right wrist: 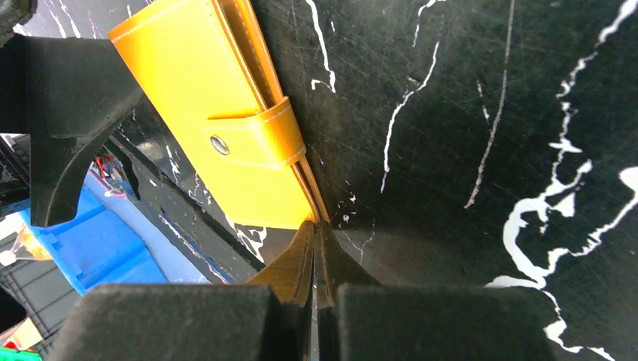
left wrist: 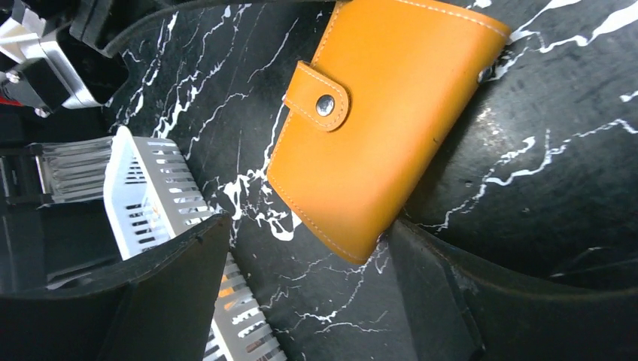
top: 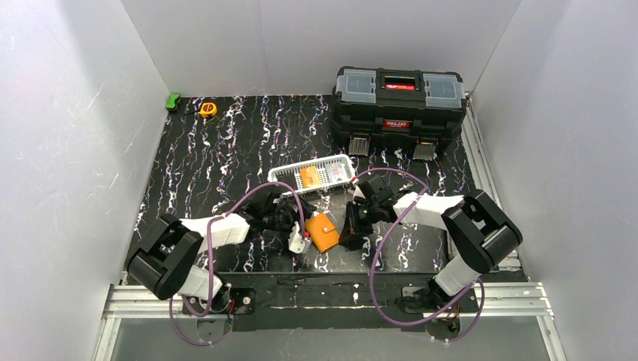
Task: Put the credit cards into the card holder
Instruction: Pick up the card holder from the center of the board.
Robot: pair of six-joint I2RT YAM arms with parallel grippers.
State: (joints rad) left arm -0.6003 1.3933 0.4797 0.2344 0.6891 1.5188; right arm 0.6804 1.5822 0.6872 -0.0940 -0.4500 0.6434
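The card holder (top: pixel 325 232) is an orange wallet lying closed on the black marbled table between my two grippers. Its snap tab (left wrist: pixel 319 98) is fastened. It also shows in the right wrist view (right wrist: pixel 192 98). My left gripper (left wrist: pixel 308 227) is open, its fingers (left wrist: pixel 173 293) straddling the wallet's near corner without touching it. My right gripper (right wrist: pixel 314 228) is shut, its tips pinched at the wallet's edge where the layers meet. An orange credit card (top: pixel 308 177) and whitish ones (top: pixel 335 173) lie in the white slotted basket (top: pixel 280 174).
The basket's wall (left wrist: pixel 154 195) stands close beside my left finger. A black toolbox (top: pixel 399 105) stands at the back right. A yellow tape measure (top: pixel 208 109) and a green object (top: pixel 174 101) sit at the back left. White walls enclose the table.
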